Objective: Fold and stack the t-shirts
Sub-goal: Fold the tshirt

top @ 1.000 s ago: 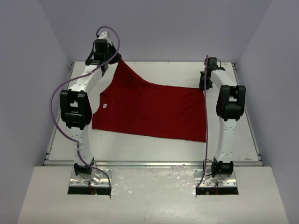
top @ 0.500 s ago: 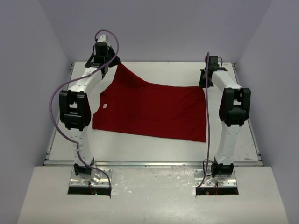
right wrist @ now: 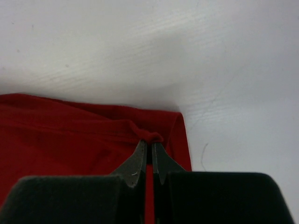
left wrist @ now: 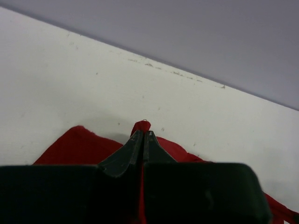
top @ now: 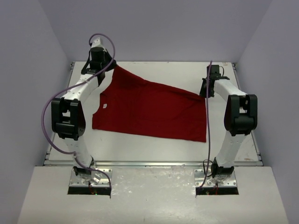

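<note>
Top external: t-shirt (top: 149,112) whole, pinches hidden | wrist views: left gripper (left wrist: 143,135), right gripper (right wrist: 148,144) pinching cloth

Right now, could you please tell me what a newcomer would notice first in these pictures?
The deep-red short-sleeved cloth t-shirt lies spread across the white table. The left gripper pinches its far left corner, and the right gripper pinches its far right corner.

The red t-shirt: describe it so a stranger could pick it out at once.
In the middle of the white table lies the t-shirt, spread mostly flat. The left claw and the right claw each pinch one end of its far edge. It is the only cloth there, plain deep red with no print.
</note>
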